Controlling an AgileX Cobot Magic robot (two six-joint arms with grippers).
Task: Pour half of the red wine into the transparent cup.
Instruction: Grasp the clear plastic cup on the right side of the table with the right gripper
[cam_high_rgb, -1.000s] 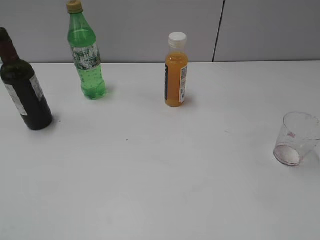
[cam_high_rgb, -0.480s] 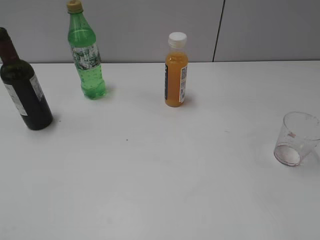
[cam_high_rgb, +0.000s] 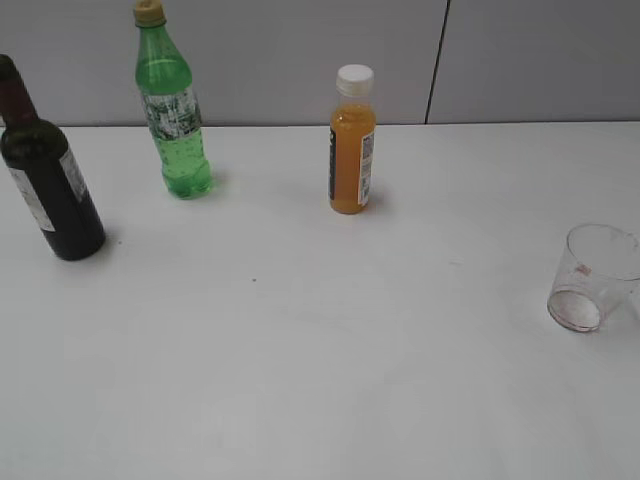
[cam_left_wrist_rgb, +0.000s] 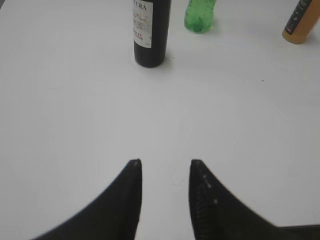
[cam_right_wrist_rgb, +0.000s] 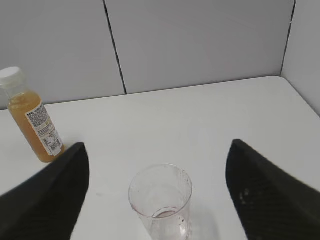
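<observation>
The red wine bottle, dark green glass with a maroon neck and a white label, stands at the table's far left; the left wrist view shows its lower body. The transparent cup stands upright and empty at the right edge, its bottom stained pink. My left gripper is open over bare table, well short of the wine bottle. My right gripper is wide open, with the cup ahead of its fingers and not touched. Neither gripper shows in the exterior view.
A bright green soda bottle stands at the back left, next to the wine bottle. An orange juice bottle with a white cap stands at the back centre. A grey panelled wall runs behind the white table.
The cup has not shifted in the exterior view. The bottles have not moved.
</observation>
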